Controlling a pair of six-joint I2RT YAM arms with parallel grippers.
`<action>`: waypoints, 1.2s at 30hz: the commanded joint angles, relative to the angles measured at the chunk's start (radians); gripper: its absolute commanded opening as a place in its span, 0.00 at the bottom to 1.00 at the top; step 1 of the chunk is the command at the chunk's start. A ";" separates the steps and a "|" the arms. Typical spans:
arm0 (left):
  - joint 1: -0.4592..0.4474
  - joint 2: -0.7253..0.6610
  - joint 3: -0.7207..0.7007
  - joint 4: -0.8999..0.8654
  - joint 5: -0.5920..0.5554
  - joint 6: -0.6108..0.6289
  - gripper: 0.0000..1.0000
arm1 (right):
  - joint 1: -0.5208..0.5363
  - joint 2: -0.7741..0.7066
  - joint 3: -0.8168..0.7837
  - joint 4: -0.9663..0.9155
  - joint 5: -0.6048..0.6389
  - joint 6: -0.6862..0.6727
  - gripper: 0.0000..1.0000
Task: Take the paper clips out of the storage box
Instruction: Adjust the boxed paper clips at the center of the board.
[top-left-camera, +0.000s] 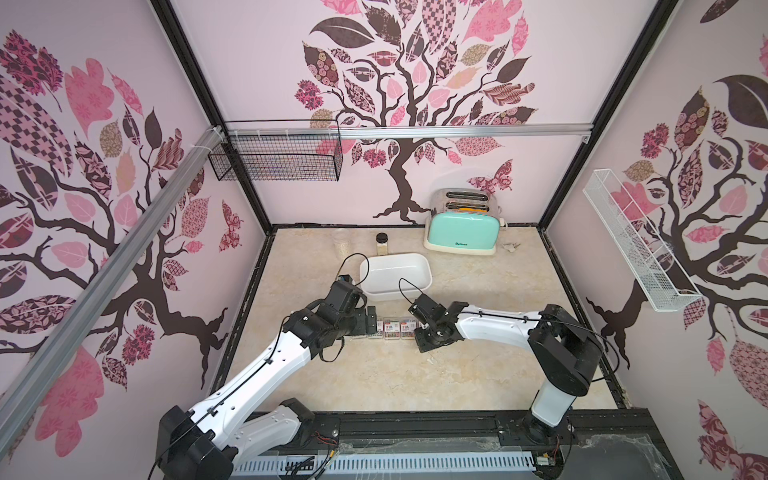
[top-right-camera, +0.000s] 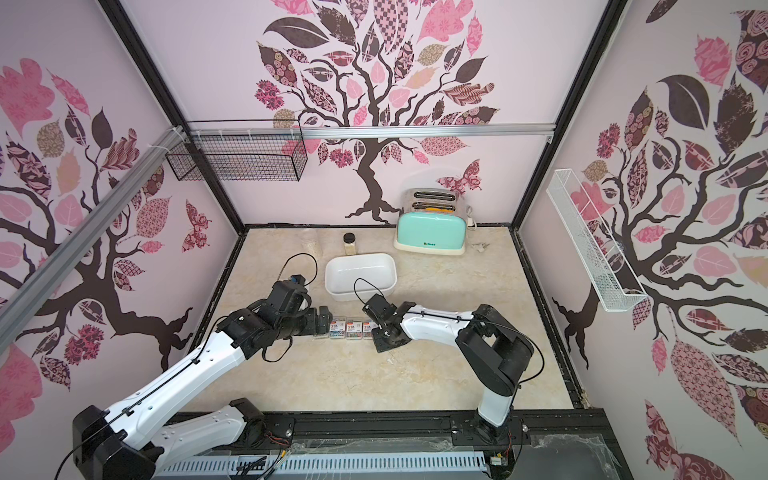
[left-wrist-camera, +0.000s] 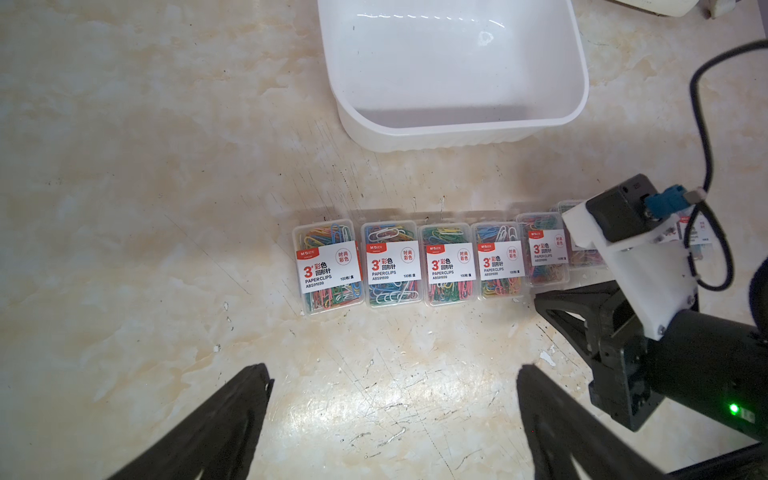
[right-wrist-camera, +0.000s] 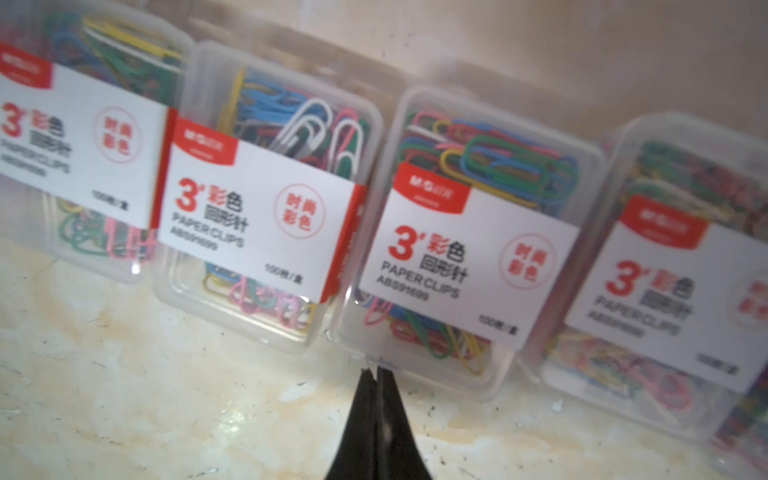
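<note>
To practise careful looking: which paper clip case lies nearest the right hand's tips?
The case whose large green clips show clearly; the right hand points at its corner.

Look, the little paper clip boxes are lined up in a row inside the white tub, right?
Not quite. The paper clip cases are lined up in a row, but they sit on the tabletop just outside the white storage tub, not inside it. The left wrist view shows this, and nothing lies in the tub.
</note>
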 joint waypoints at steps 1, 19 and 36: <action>0.004 -0.006 0.002 0.007 -0.016 -0.001 0.98 | 0.026 -0.023 0.047 -0.022 -0.006 -0.002 0.00; 0.040 0.007 0.025 -0.032 -0.044 -0.007 0.98 | 0.037 0.088 0.139 0.003 -0.035 -0.028 0.00; 0.158 0.158 0.045 -0.077 -0.087 -0.068 0.98 | 0.032 -0.083 0.168 -0.122 0.023 -0.070 0.07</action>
